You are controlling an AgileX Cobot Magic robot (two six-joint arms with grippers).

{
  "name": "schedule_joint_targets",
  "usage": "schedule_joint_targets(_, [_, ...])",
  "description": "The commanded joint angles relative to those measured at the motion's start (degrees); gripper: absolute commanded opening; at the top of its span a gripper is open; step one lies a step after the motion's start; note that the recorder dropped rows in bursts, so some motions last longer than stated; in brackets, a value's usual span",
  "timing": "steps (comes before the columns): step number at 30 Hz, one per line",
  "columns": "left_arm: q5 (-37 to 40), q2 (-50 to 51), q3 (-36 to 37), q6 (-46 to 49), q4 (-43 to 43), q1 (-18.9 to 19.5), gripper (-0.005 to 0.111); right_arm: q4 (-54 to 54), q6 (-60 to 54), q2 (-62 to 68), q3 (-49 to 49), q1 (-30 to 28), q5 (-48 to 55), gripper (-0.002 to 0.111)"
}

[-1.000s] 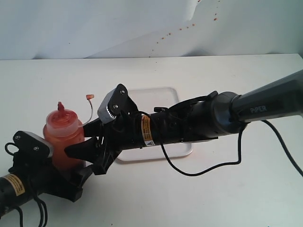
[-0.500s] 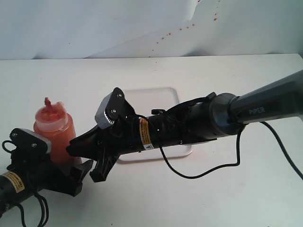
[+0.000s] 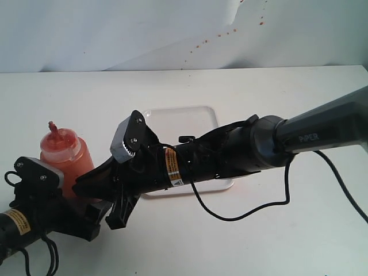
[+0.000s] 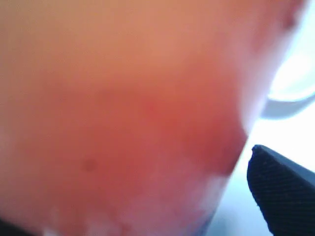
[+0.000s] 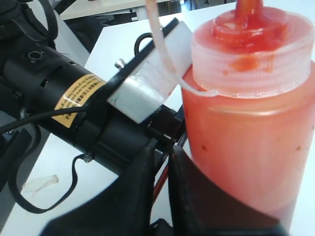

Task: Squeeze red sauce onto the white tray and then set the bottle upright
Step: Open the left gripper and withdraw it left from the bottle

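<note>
The bottle (image 3: 68, 164) of orange-red sauce stands on the table at the left, leaning a little left, its red nozzle bare and its tip cap hanging on the tether. It fills the left wrist view (image 4: 123, 108), where one dark finger (image 4: 281, 191) stands beside it with a thin light gap. My left gripper (image 3: 75, 198) is open around its lower body. My right gripper (image 3: 80, 181) reaches across the white tray (image 3: 195, 112); its jaws (image 5: 165, 160) are shut on nothing, one finger against the bottle's side (image 5: 246, 132). No red sauce shows on the tray, much of which the arm hides.
The right arm's black cable (image 3: 247, 211) loops over the table in front of the tray. A white backdrop behind the table carries reddish-brown specks (image 3: 224, 33). The left arm's wrist camera block (image 5: 147, 83) sits close beside the bottle.
My right gripper has shut and slid left and down against the bottle. The bottle has shifted left and tipped slightly. The left gripper has stayed wide.
</note>
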Motion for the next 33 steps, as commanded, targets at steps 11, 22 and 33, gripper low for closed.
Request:
schedule_joint_targets(11, [11.0,-7.7,1.6,8.3,0.4,-0.2,0.091,-0.5,-0.3,-0.2,-0.3,-0.2,-0.7,0.011])
schedule_joint_targets(22, [19.3,-15.2,3.1,10.7,0.2,-0.2,0.091,0.0,-0.3,-0.2,-0.3,-0.2,-0.6,0.011])
schedule_joint_targets(33, [34.8,-25.9,3.1,10.3,0.2,-0.2,0.091,0.7,-0.3,-0.2,-0.3,-0.2,-0.3,0.011])
